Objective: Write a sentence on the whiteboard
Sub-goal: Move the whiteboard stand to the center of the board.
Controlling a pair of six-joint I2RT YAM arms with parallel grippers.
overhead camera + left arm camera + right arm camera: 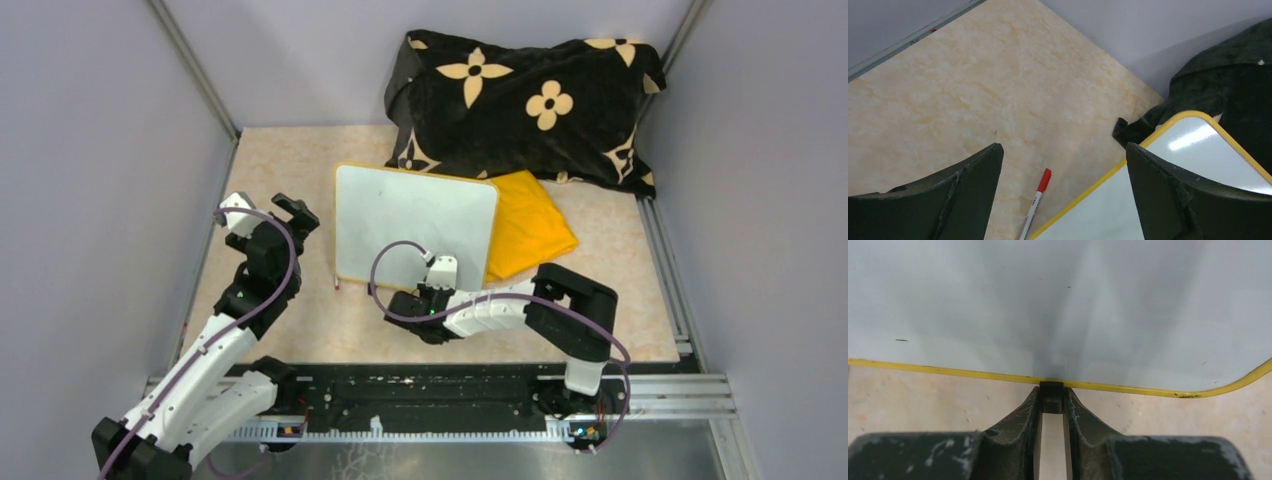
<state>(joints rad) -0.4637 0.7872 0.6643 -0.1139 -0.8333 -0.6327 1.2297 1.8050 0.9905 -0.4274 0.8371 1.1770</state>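
Right gripper (1052, 409) pinches the black clip foot (1052, 397) of the glossy, yellow-rimmed whiteboard (1058, 310). Left gripper (1063, 147) spread above the red-capped marker (1034, 206), print unreadable.

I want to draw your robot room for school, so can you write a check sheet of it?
Surface: beige marbled table.
Job's things: whiteboard blank, no writing seen; red-capped marker lying by its near-left corner.
Clutter: yellow cloth right of whiteboard; black flowered pillow behind.
End effectors: left end effector open above table; right end effector shut on clip foot.
Cables: purple cable looped along each arm.
Surroundings: grey walls, metal rails.
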